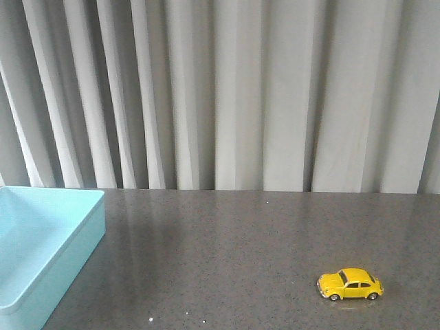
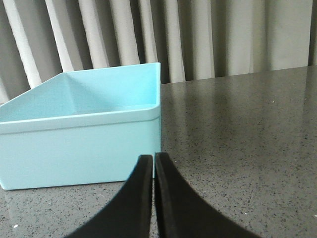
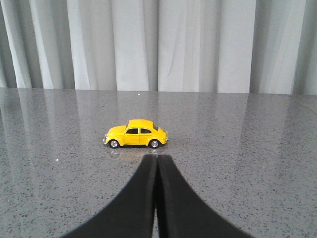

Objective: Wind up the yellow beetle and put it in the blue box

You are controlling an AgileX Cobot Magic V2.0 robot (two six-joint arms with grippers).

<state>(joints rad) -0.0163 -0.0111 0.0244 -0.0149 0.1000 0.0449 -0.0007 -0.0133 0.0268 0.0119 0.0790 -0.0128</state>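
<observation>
Sitting on its four wheels on the speckled grey tabletop [image 1: 240, 247], the yellow beetle [image 1: 350, 284] is well apart from the blue box [image 1: 41, 247], far off to the box's right in the front view, with bare tabletop between them. The beetle shows its side, its nose pointing toward the box. A pleated grey curtain [image 1: 227, 89] hangs behind the far edge of the tabletop. The left tool [image 2: 153, 171] is clenched with nothing in it, its black fingers [image 2: 141, 198] pressed together just in front of the box's near wall. The right tool [image 3: 157, 171] is likewise clenched and holds nothing, its tips near the beetle [image 3: 135, 134] but not touching it.
</observation>
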